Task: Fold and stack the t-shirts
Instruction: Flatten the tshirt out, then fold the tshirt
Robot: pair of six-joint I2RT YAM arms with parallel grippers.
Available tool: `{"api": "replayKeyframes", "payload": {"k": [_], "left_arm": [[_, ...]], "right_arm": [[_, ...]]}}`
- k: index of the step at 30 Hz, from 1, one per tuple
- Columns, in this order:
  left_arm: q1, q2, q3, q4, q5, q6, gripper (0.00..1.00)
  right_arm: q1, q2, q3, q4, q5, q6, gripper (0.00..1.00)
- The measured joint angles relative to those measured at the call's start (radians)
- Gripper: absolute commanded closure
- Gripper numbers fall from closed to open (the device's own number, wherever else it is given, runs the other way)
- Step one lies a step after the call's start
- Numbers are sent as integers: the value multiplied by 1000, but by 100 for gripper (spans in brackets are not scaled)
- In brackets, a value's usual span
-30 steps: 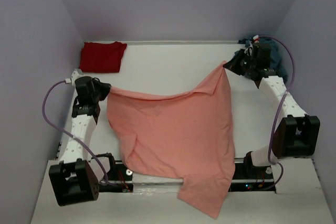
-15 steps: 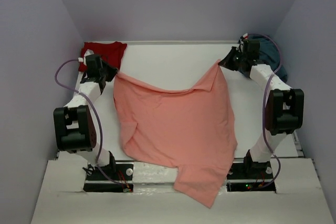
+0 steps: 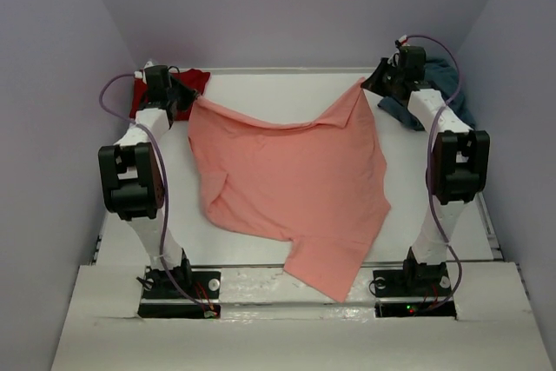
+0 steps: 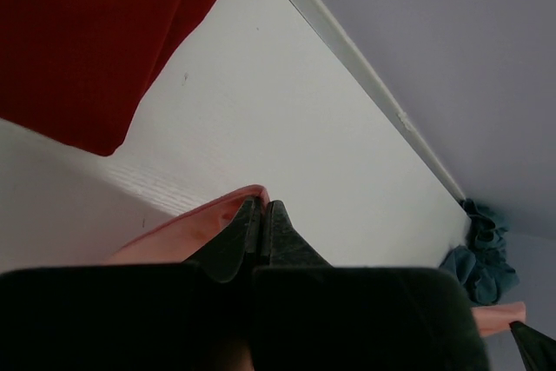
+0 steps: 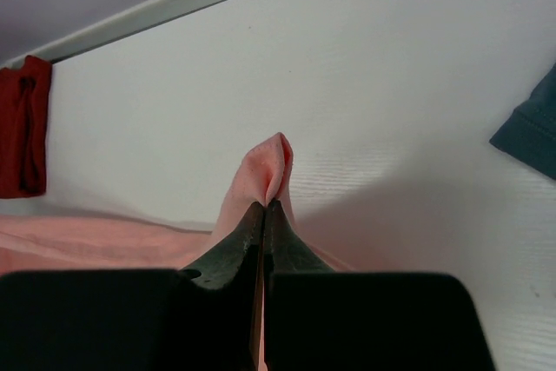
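Room: pale lavender walls (image 3: 287,6) stood round a white table (image 3: 287,93) on three sides.
Left claw: the left gripper (image 3: 186,98) (image 4: 261,215) was pressed together, pinching one upper corner of the salmon-pink shirt (image 3: 291,180) (image 4: 208,219) out toward 10 o'clock.
Right claw: the right gripper (image 3: 372,84) (image 5: 265,210) was likewise clamped tight on the other upper corner of that shirt (image 5: 265,167), toward 1 o'clock, and a small peak of cloth poked past its tips.
Salmon-pink shirt: it hung between the two claws with its top edge sagging in the middle. The body lay spread over the centre of the table, and a tail of cloth ran down toward 6 o'clock, onto the near ledge between the arm bases.
Dark red shirt: the dark red shirt (image 3: 198,80) (image 4: 87,32) (image 5: 22,128) lay flat in the 10 o'clock corner, just beside the left claw and partly hidden by the left arm (image 3: 135,180).
Teal-blue shirt: the teal-blue shirt (image 3: 447,80) (image 4: 478,249) (image 5: 530,128) sat crumpled in the 2 o'clock corner, behind the right arm (image 3: 456,167).
Arms: both reached out toward the far wall.
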Motion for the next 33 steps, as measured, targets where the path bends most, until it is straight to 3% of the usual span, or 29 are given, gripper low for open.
{"api": "replayKeyframes", "payload": {"k": [10,33], "left_arm": [[0,105,105,-45,15,0,100],[50,199,256,-184,69,-3,100]], "right_arm": [[0,154,109,-20,26,-42,100],[-18,176,123,-48,108,-94,100]]}}
